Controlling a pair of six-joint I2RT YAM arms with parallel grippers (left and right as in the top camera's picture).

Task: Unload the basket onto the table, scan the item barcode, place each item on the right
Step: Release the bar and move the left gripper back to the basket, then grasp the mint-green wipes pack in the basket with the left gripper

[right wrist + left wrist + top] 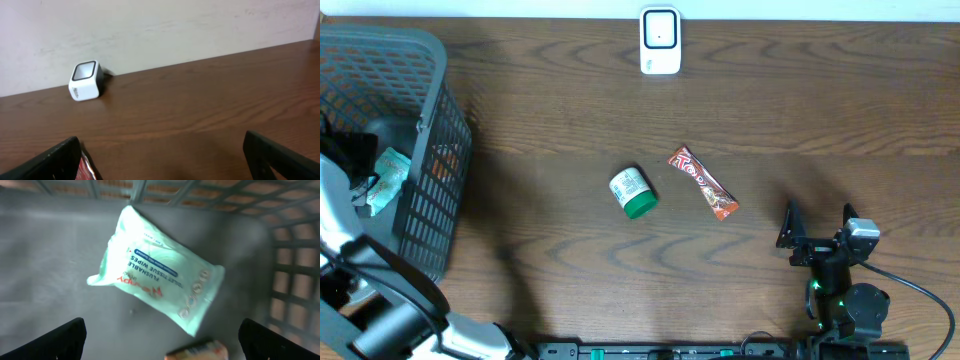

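Wipes [155, 275] in basket [432, 150] | left end effector [161, 326], right end effector [161, 140]: spread, empty

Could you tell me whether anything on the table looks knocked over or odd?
The green-capped bottle lies on its side mid-table, just left of the red snack bar, apart from it. Nothing looks spilled or damaged.

The table [540, 120] is dark wood with a bold grain, smooth and faintly sheened. Under the left claw [162, 340], itself matt black plastic, the basket [430, 190] is dull grey moulded plastic. The wipes pack [155, 282] in it is soft, crinkled film with a slight gloss. Far ahead of the right claw [162, 160], the scanner [86, 81] is smooth white plastic against a matt, scuffed wall [150, 20]. Ahead and to the left of that claw, the snack wrapper [703, 184] is shiny foil.
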